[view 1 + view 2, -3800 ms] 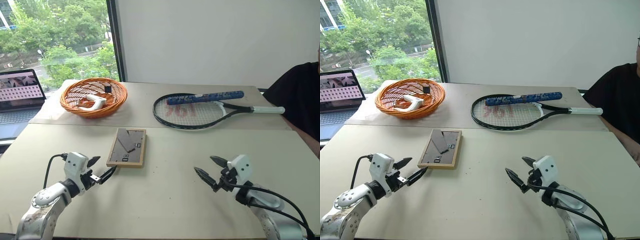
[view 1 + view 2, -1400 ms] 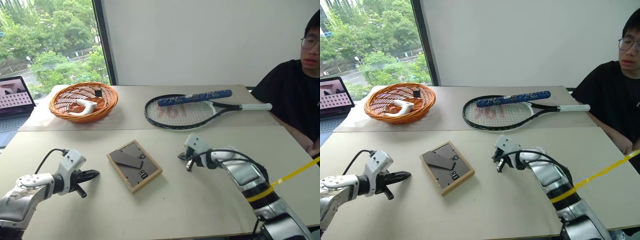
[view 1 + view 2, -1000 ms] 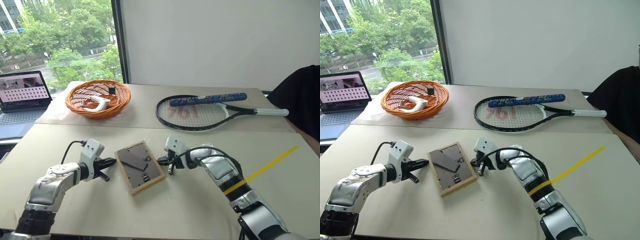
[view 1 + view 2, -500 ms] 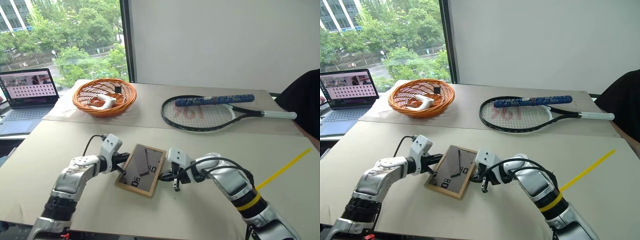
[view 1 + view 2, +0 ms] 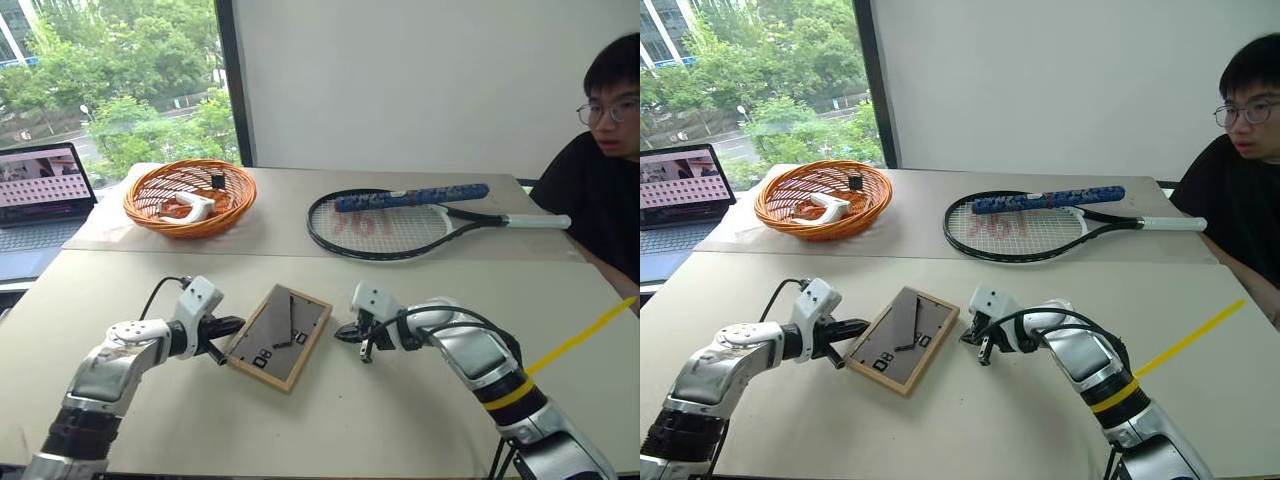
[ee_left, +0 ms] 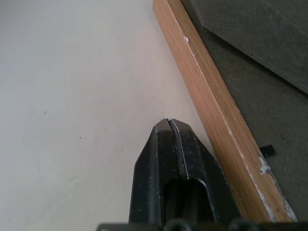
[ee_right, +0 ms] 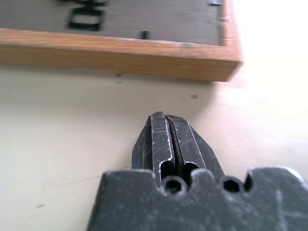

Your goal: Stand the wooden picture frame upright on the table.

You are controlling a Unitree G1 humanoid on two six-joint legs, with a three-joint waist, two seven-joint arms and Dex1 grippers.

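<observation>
Lying back-up on the near half of the table (image 5: 400, 420), the frame (image 5: 280, 335) is turned at an angle, its dark grey backing and easel stand facing upward, with small labels seen near its lower corner. It is flanked by both grippers. The left gripper (image 5: 233, 326) is held just beside the frame's left long edge, its fingers pressed together and nothing held; in the left wrist view the closed fingertips (image 6: 169, 126) are seen close to the wooden edge, though contact cannot be confirmed. The right gripper (image 5: 340, 334) is set near the frame's right side, its fingers likewise pressed together and empty; a gap of bare table is seen between its tip and the wood in the right wrist view. Farther back, a basket (image 5: 188, 196) and a racket (image 5: 400, 225) are laid beyond the seam, a laptop (image 5: 40, 190) stands at the far left, and a person (image 5: 600, 180) is seated at the right.
</observation>
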